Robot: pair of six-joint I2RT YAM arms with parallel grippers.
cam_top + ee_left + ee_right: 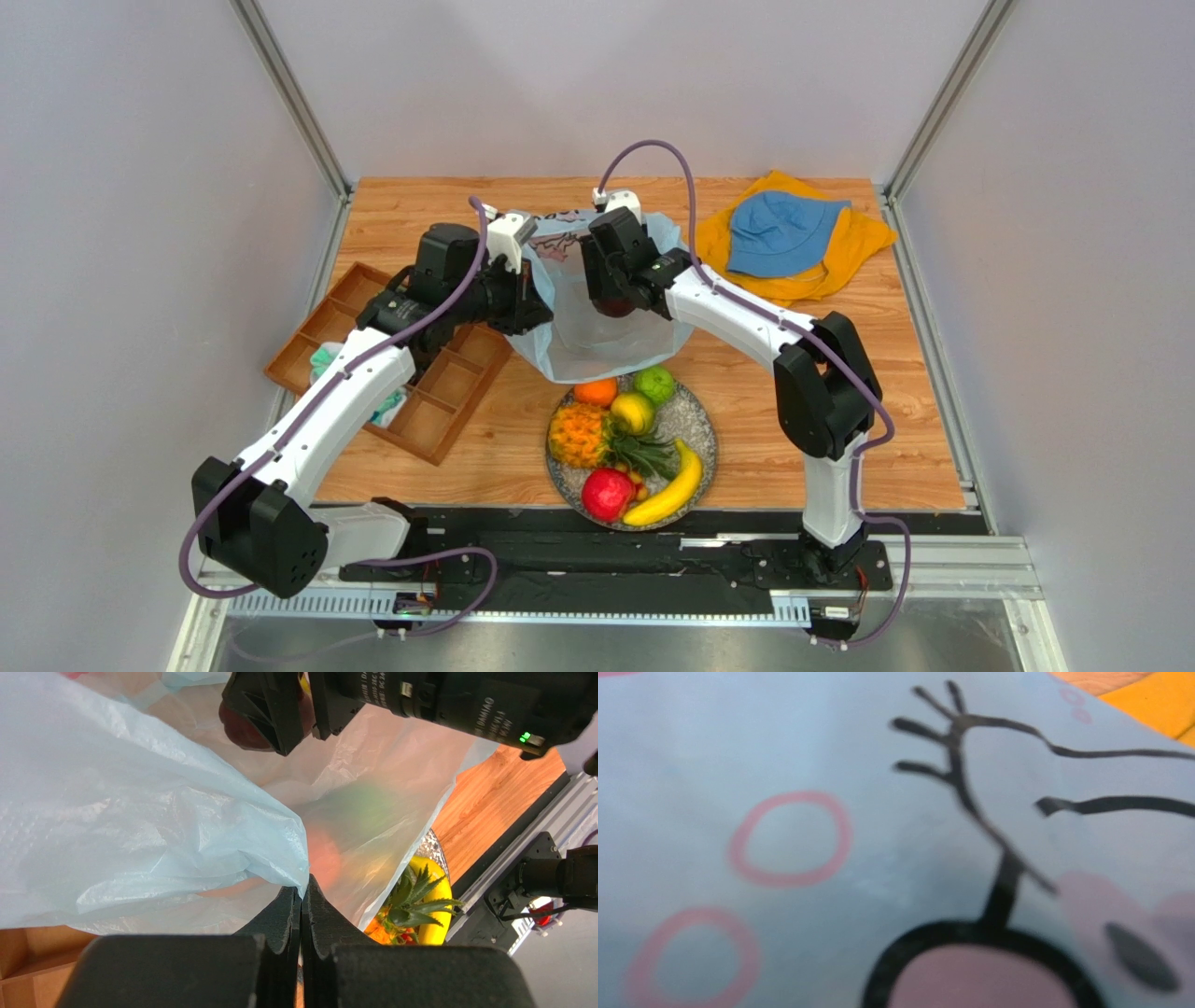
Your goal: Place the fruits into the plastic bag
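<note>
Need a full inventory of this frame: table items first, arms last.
light blue translucent plastic bag: 1, pale blue, table centre
dark maroon round fruit: 1, maroon, gripped at bag mouth
speckled grey round plate: 1, grey, in front of bag
orange, green apple, yellow-green fruit, small pineapple, red apple, yellow banana: 1 each, on plate
compartmented wooden tray: 1, brown, left side; contents unclear
blue hat: 1, blue, far right, on cloth
yellow cloth: 1, yellow, far right, under hat
left hand: 1, black, shut on bag edge
right hand: 1, black, shut on maroon fruit
</note>
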